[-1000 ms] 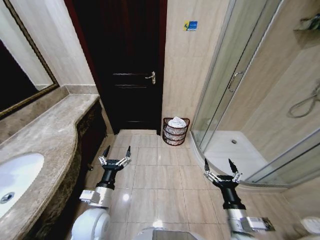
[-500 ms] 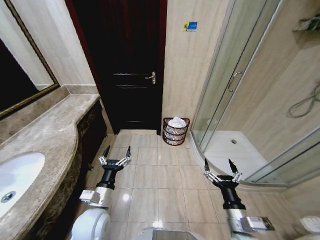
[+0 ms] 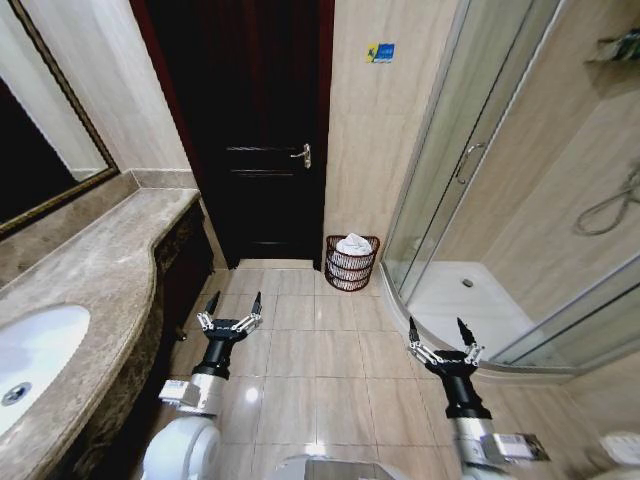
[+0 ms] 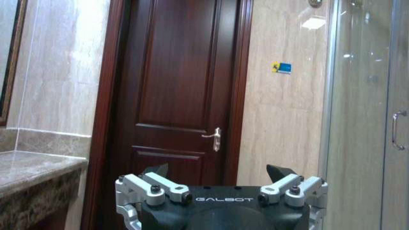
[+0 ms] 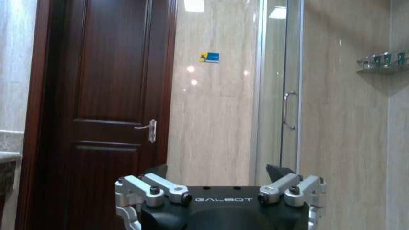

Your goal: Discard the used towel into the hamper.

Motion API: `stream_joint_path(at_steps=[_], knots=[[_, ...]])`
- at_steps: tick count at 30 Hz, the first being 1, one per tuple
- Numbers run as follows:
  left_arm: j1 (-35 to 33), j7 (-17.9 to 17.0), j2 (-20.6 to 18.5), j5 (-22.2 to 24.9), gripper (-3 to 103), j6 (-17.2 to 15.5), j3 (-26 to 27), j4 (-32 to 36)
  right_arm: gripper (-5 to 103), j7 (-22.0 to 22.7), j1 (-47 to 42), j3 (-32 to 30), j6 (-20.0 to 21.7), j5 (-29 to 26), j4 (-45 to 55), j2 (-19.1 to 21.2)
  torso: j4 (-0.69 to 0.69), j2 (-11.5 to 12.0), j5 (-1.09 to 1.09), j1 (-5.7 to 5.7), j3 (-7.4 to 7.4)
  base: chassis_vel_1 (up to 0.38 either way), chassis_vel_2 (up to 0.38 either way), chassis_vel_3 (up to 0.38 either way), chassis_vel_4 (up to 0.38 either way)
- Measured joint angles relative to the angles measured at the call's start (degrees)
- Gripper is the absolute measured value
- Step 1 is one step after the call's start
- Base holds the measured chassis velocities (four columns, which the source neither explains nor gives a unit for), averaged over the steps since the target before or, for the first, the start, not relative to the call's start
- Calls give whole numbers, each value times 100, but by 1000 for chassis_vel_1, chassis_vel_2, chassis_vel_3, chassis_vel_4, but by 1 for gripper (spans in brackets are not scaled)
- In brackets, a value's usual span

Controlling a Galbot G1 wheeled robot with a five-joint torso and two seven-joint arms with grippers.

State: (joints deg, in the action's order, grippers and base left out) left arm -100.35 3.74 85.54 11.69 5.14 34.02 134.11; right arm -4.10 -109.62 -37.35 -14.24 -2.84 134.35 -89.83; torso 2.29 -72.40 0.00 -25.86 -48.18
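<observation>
Head cam: hamper stands on the tile floor against the beige wall, between the dark door and the glass shower enclosure, just beside both. White towel sits inside it, heaped above the rim; lower part of towel hidden behind the weave. Hamper's base reads as dark shadow, contact w/ wall hard to make out. Left gripper is held level well above the floor near the marble counter, fingers spread apart, nothing between them. Right gripper is likewise held level, near the curved shower threshold, fingers apart, empty. Both well apart from hamper; bare tiles lie between. Sink is cut off at frame edge, mirror only partly seen. Wrist cams: left gripper and right gripper each show 2 dark fingertips wide apart, facing door w/ handle; blue sticker on wall, print too small to read. Shower door handle visible.
</observation>
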Motion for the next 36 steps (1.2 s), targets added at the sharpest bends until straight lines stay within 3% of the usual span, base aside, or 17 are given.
stream_joint_path(at_steps=[36], knots=[[0, 0, 0, 0, 100, 0, 0, 0, 100, 0, 0, 0, 0, 0, 0, 0, 0, 0, 0, 0, 0, 0, 0, 0, 0]])
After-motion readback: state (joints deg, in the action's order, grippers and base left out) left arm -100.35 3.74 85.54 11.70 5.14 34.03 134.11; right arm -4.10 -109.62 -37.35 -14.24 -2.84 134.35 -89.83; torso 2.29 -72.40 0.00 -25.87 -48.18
